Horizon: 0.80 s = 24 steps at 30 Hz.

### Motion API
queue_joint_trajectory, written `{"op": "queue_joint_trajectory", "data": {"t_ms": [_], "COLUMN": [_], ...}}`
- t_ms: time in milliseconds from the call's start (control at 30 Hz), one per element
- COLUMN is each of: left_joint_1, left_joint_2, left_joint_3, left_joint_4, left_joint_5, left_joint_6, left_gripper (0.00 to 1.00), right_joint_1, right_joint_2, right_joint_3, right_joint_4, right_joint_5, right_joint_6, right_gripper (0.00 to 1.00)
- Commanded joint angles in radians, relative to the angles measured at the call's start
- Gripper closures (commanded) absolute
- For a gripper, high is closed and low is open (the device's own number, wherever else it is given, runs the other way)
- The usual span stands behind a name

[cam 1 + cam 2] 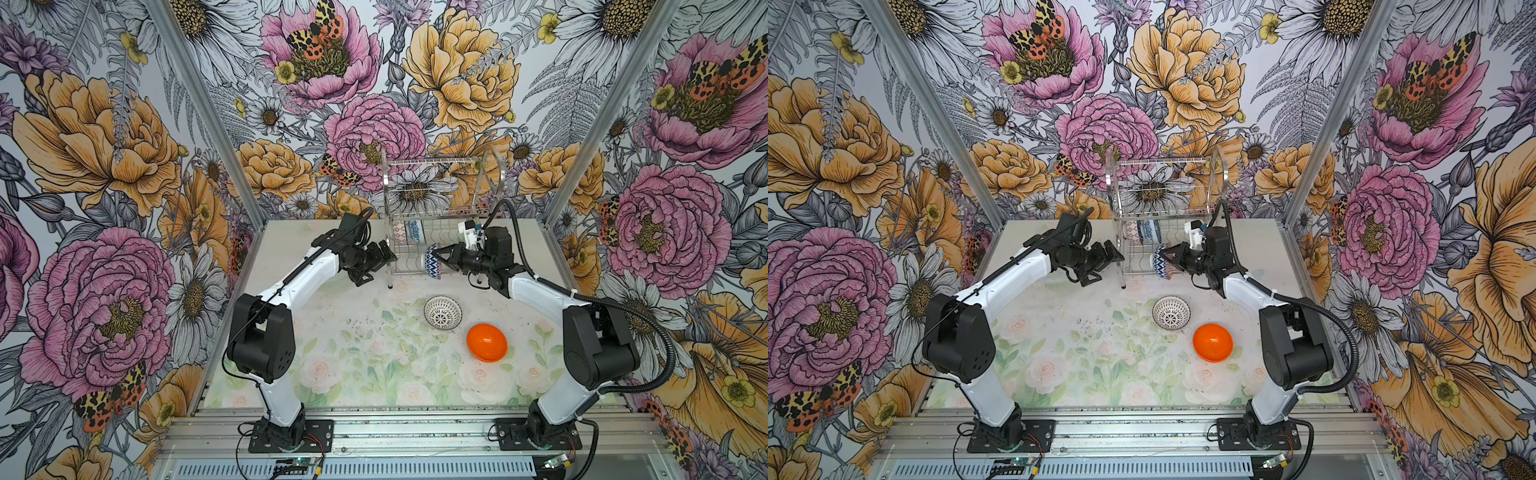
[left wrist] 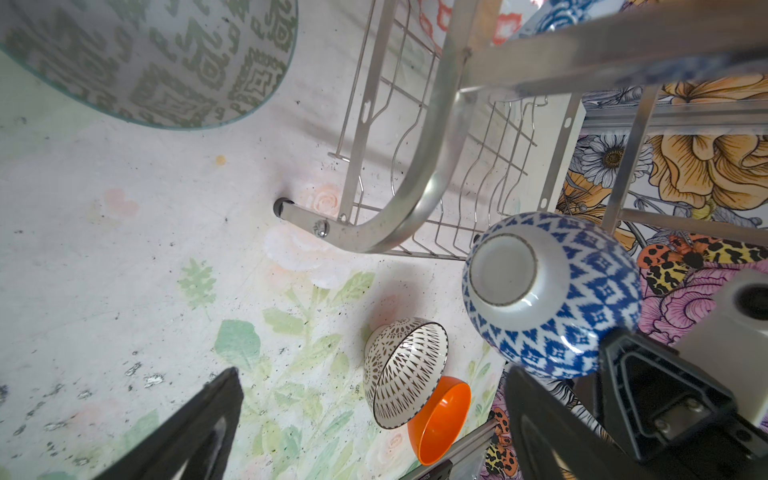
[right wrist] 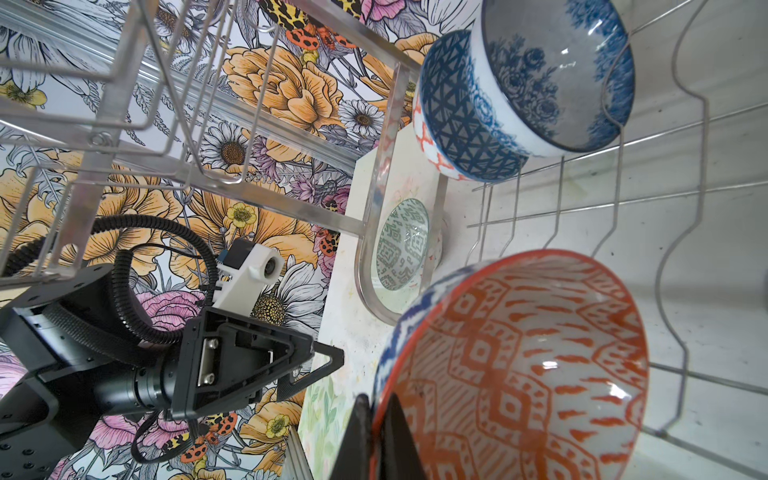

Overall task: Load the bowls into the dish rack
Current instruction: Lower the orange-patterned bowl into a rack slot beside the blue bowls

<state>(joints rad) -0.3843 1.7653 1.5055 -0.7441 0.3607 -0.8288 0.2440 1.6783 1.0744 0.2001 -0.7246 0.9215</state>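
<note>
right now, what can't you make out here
- Grey-green patterned bowl: cut off by the left wrist view's edge; largely under the left arm in both top views.
- Orange-white patterned bowl: mostly behind the blue floral bowl, right wrist view.
- Blue zigzag bowl in the right gripper: contact with the steel wire dish rack unclear in both top views.

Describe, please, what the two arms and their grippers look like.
The left arm and right arm have white shell links, bulky black joints and black base plates. The left gripper and right gripper are black, with triangular fingers. Each wrist carries a white camera mount. A ribbed black hose follows the right arm, a thin black cable the left.
</note>
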Motion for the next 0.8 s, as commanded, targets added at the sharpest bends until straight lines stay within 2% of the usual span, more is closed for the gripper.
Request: {"op": "queue_joint_trajectory", "data": {"t_ms": [0, 267, 467, 767], "left_joint_1": [-0.008, -0.01, -0.009, 0.007], "left_joint_2": [0.019, 0.045, 0.119, 0.147], "left_joint_3": [0.033, 0.061, 0.115, 0.148], "left_joint_4": [-0.022, -0.025, -0.031, -0.046], "left_joint_5": [-0.006, -0.011, 0.002, 0.023], "left_joint_6": [0.032, 0.052, 0.072, 0.095], "left_gripper": [0.01, 0.01, 0.01, 0.01], "right_joint_1": [-0.006, -0.005, -0.003, 0.001], "right_joint_2": [-0.055, -0.077, -0.037, 0.013], "right_joint_3": [0.004, -0.026, -0.019, 0.024], "right_joint_4": [0.077, 0.106, 0.182, 0.181], "right_joint_5": [0.043, 0.109, 0.158, 0.204], "right_joint_6": [0.03, 0.083, 0.157, 0.182], "right_gripper": [1.0, 1.0, 1.0, 1.0]}}
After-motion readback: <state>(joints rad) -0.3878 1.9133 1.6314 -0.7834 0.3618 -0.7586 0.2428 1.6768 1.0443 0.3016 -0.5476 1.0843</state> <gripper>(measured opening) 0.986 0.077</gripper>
